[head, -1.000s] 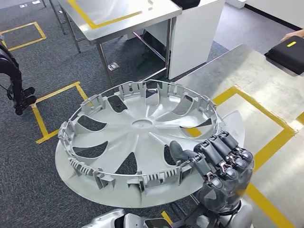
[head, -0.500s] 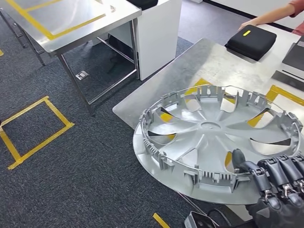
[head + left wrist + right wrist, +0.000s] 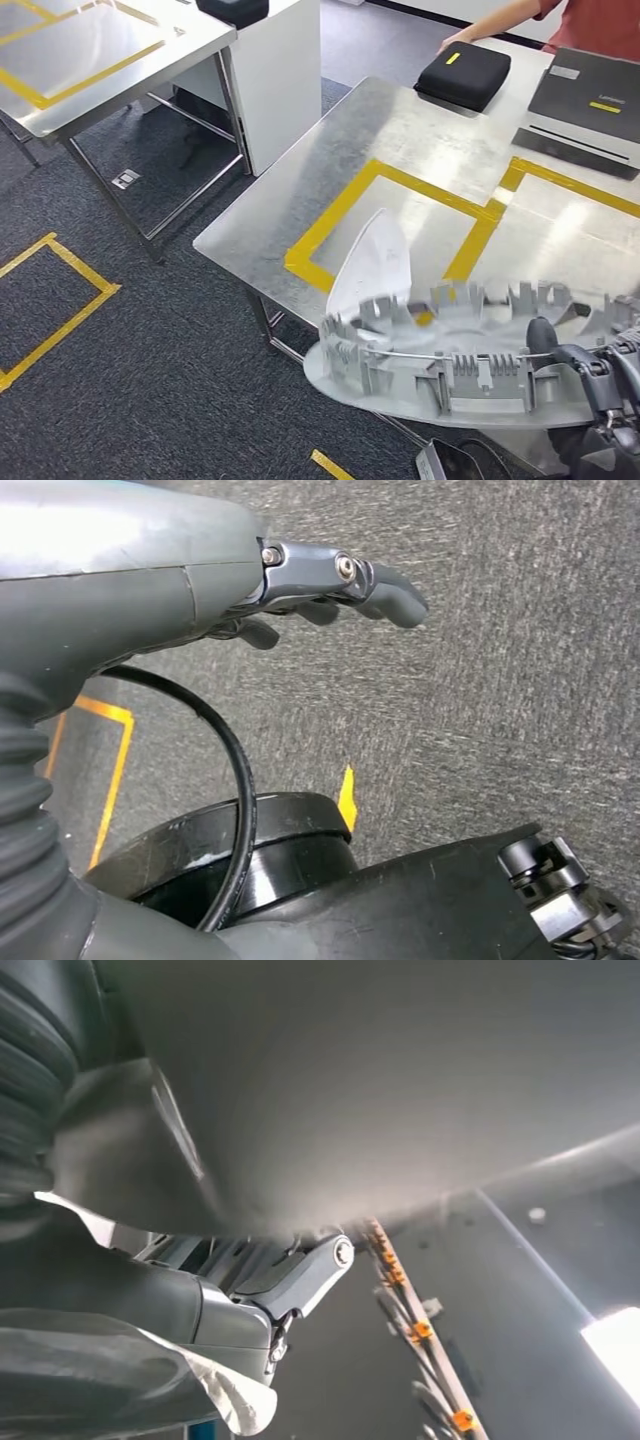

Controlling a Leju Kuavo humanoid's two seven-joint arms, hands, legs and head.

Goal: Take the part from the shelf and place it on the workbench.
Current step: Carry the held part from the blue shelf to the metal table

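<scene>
The part is a silver wheel cover [image 3: 453,375] with ribbed clips around its rim, seen almost edge-on at the lower right of the head view. My right hand [image 3: 604,385] grips its near rim, thumb on top. The cover hangs over the near edge of the metal workbench [image 3: 392,140], in front of a yellow tape rectangle [image 3: 355,195]. A pale pointed piece lies on the workbench behind the cover's left side. In the right wrist view the cover's grey underside [image 3: 377,1090] lies over my right hand [image 3: 249,1300]. My left hand [image 3: 332,580] hangs over grey carpet, holding nothing.
A black case [image 3: 462,72] and a dark laptop [image 3: 589,100] lie at the workbench's far side, where a person's arm [image 3: 490,18] reaches in. A second metal table [image 3: 90,50] and a white cabinet [image 3: 272,70] stand to the left. Yellow tape [image 3: 53,300] marks the carpet.
The camera has turned right, bringing the workbench in front. The wheel cover, still in my right hand, has dropped from a tilted, face-on pose to nearly flat and edge-on.
</scene>
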